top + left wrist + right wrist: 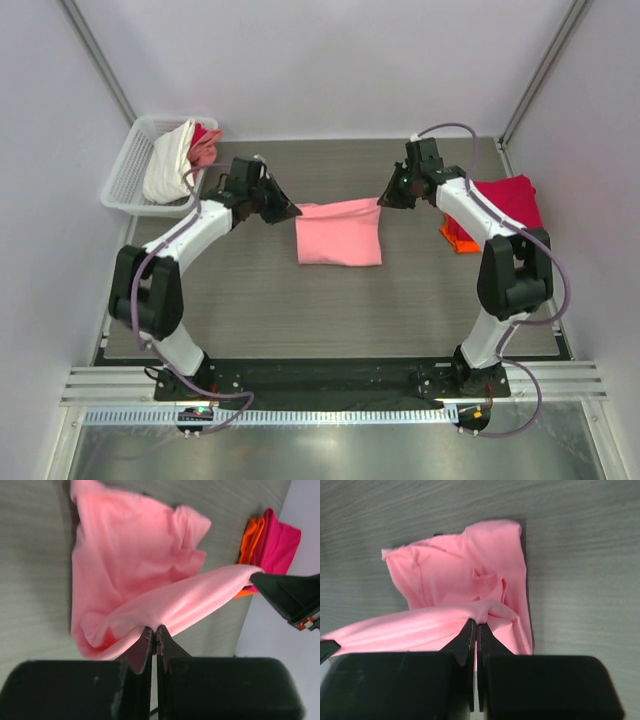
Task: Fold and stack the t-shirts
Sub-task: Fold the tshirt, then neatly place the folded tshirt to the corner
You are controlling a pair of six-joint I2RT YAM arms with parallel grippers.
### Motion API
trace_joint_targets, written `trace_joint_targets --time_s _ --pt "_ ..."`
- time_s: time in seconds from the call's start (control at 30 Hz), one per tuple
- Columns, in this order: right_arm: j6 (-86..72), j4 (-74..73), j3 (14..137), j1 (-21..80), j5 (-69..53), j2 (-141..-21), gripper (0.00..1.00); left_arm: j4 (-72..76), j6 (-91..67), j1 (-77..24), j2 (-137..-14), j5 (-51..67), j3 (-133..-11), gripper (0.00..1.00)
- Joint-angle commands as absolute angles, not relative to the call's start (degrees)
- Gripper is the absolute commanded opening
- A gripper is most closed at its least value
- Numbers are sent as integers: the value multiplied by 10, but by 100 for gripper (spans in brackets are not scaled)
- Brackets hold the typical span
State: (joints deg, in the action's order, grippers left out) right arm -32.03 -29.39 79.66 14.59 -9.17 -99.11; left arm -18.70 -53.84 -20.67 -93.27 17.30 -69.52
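Pinching the raised edge of the soft salmon-pink cloth t-shirt [340,240] tightly in left gripper [291,211] and right gripper [384,201]; likely risking a skewed, bunching fold by moving the two unevenly.

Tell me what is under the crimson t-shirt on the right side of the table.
An orange t-shirt lies under the crimson t-shirt; only its edge sticks out. The rest is covered, so anything further beneath cannot be seen.

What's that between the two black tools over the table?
A salmon-pink t-shirt: the left tool and right tool each pinch one end of its edge, stretched between them. The top view shows it.
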Motion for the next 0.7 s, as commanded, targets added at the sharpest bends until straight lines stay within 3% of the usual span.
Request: trace_joint_targets --time_s 0.0,0.13,0.17,0.2,0.23,0.27,0.3,0.37,0.67 --pt "-324 -256 869 127 -98 -1033 1 -187 -519 -175 -1011 189 -765 0" --pt "-325 -252 950 119 -119 -1135 1 -175 -522 -158 -1112 226 -842 2" --pt "-326 -252 965 118 -117 -1149 4 -175 -521 -156 -1128 227 -872 10" --pt "-326 -253 989 117 -116 -1162 18 -171 -520 -156 -1143 227 -884 23" --pt "-325 -252 997 118 -117 -1178 41 -169 -516 -156 -1170 226 -895 45" --pt "-327 -252 1001 117 -110 -1181 71 -168 -514 -156 -1178 222 -911 69" --pt "-326 -249 997 118 -105 -1180 78 -167 -510 -156 -1182 218 -915 76" --pt "-315 -238 979 118 -105 -1163 83 -167 -493 -156 -1172 187 -905 95" --pt "-305 -164 849 106 -161 -1136 76 -146 -468 -159 -1104 141 -797 91"
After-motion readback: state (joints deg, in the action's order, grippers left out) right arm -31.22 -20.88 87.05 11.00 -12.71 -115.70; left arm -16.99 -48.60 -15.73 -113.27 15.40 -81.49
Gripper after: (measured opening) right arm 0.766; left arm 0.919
